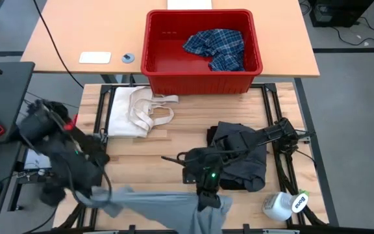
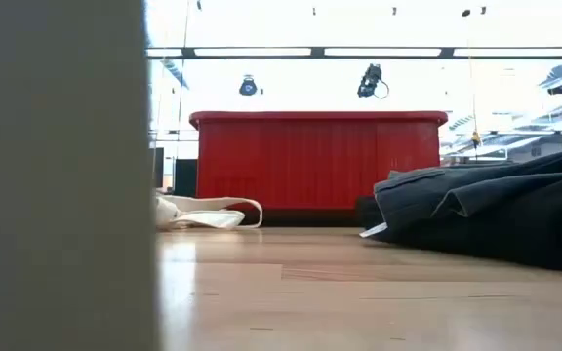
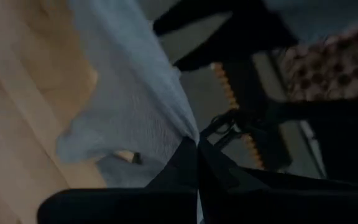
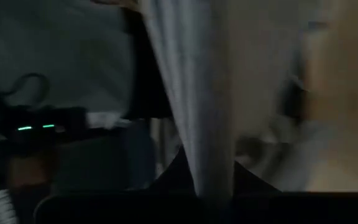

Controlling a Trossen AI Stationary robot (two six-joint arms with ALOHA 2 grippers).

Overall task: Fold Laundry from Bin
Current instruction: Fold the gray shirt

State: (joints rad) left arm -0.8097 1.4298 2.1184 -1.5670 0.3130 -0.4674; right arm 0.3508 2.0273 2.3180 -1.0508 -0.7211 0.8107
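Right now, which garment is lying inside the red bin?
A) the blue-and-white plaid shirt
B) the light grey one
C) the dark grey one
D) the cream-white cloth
A: in the high view only the plaid shirt lies in the red bin.

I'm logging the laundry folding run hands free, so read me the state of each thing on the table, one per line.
Left gripper: shut on the light grey garment's edge, near table edge.
Right gripper: shut on the light grey garment.
Light grey garment: stretched between both grippers, partly hanging off the table.
Dark grey garment: flat stack, folded.
Plaid shirt: bunched in the red bin.
Red bin: upright.
Cream cloth: lying flat, loops out.
Spray bottle: standing upright.
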